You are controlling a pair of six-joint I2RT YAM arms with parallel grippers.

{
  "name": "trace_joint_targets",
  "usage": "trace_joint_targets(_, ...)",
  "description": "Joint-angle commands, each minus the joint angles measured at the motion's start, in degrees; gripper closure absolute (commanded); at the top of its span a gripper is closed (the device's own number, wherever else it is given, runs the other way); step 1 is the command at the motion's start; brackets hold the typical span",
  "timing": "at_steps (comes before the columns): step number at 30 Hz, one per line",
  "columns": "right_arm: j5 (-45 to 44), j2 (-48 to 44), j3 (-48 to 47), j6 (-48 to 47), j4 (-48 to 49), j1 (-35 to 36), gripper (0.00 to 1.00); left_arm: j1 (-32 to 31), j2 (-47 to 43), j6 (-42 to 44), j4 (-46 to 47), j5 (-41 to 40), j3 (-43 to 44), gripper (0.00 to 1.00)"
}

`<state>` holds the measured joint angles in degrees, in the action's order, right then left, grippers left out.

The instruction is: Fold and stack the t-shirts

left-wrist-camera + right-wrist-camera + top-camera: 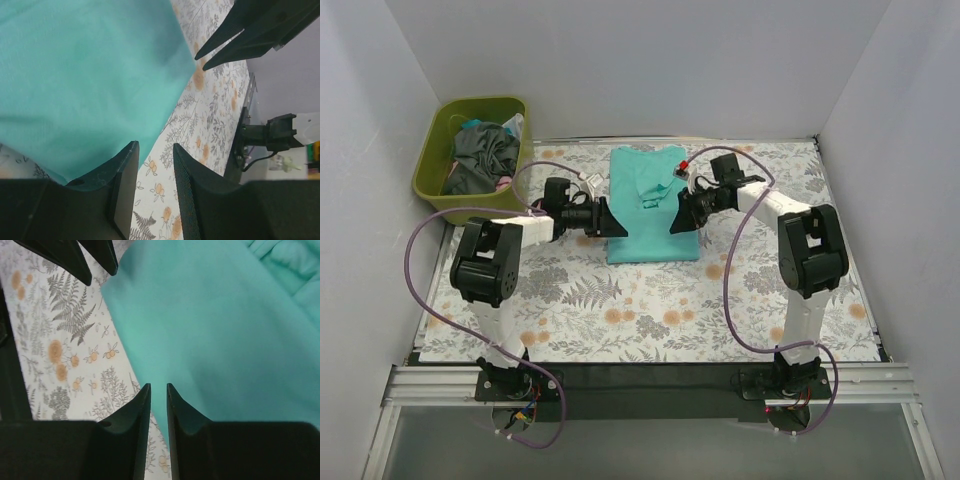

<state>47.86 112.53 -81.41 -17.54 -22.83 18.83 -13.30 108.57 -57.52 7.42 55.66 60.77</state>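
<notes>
A teal t-shirt (pixel 650 205) lies partly folded at the back middle of the table, its collar end bunched toward the far edge. My left gripper (pixel 610 218) is low at the shirt's left edge. In the left wrist view it (pixel 155 150) is open and empty, with the shirt (pixel 85 75) just beyond its left finger. My right gripper (pixel 678 218) is at the shirt's right edge. In the right wrist view it (pixel 158 387) is open by a narrow gap over the shirt's edge (pixel 215 330), with no cloth between the jaws. The two grippers face each other across the shirt.
A green bin (pixel 433 150) at the back left holds dark crumpled clothes (pixel 485 150). A floral tablecloth (pixel 650 310) covers the table. White walls stand close on the left, back and right. Purple cables loop beside each arm.
</notes>
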Motion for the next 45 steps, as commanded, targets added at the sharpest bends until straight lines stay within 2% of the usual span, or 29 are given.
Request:
trace_joint_targets(1, 6.4, 2.0, 3.9, 6.8, 3.3, 0.2, 0.79, -0.1, 1.4, -8.5, 5.9, 1.9, -2.5, 0.67)
trace_joint_targets(6, 2.4, 6.4, 8.2, 6.9, 5.8, -0.2, 0.80, -0.1, 7.3, -7.9, 2.1, -2.8, -3.3, 0.69)
trace_joint_targets(11, 2.4, 6.7, 14.3, 8.1, 7.4, -0.3, 0.81, -0.1, 7.8, -8.0, 0.8, -2.0, -6.3, 0.69)
trace_joint_targets(15, 3.9, 0.8, 20.9, 9.5, 9.0, 0.2, 0.81, -0.1, 2.5, -6.3, -1.7, 0.9, -10.7, 0.69)
trace_joint_targets(18, 6.4, -6.2, 25.3, 9.6, 7.8, 0.4, 0.78, -0.1, -5.6, -4.3, -4.3, 2.9, -14.8, 0.68)
trace_joint_targets(19, 7.1, -10.0, 25.7, 8.8, 5.1, 0.5, 0.75, -0.1, -10.7, -0.7, -5.9, 3.0, -15.1, 0.67)
trace_joint_targets(22, 9.0, -16.4, 24.5, 4.4, -0.1, 0.4, 0.70, -0.1, -17.2, 9.2, -13.7, 0.5, -14.2, 0.64)
trace_joint_targets(23, 8.5, -17.7, 23.9, 3.7, -1.6, 0.5, 0.68, -0.1, -20.6, 11.5, -16.7, -0.5, -13.6, 0.64)
trace_joint_targets(26, 2.4, -20.9, 21.5, 1.7, -2.0, 0.1, 0.65, -0.1, -22.8, 17.6, -19.5, -5.1, -12.7, 0.61)
trace_joint_targets(27, -3.1, -21.2, 19.6, 1.2, -1.9, 0.0, 0.63, -0.1, -22.3, 18.6, -19.9, -6.3, -11.4, 0.61)
trace_joint_targets(30, -12.0, -16.2, 14.4, 0.0, -1.6, -0.9, 0.59, -0.1, -17.2, 19.4, -20.1, -10.5, -6.1, 0.59)
trace_joint_targets(33, -16.8, -12.3, 10.9, -1.6, -1.5, -2.0, 0.57, -0.1, -11.6, 21.2, -20.9, -13.1, -1.1, 0.55)
trace_joint_targets(36, -20.3, -8.0, 6.4, -2.5, -1.4, -2.4, 0.53, -0.1, -7.1, 24.2, -21.0, -16.0, 4.0, 0.50)
trace_joint_targets(39, -22.1, -4.7, 2.4, -2.9, -1.4, -2.6, 0.46, -0.1, -4.2, 27.4, -21.4, -18.1, 7.5, 0.49)
trace_joint_targets(45, -20.8, 0.8, -1.9, -2.5, -1.4, -2.7, 0.47, -0.1, 0.8, 29.7, -21.7, -19.1, 10.2, 0.49)
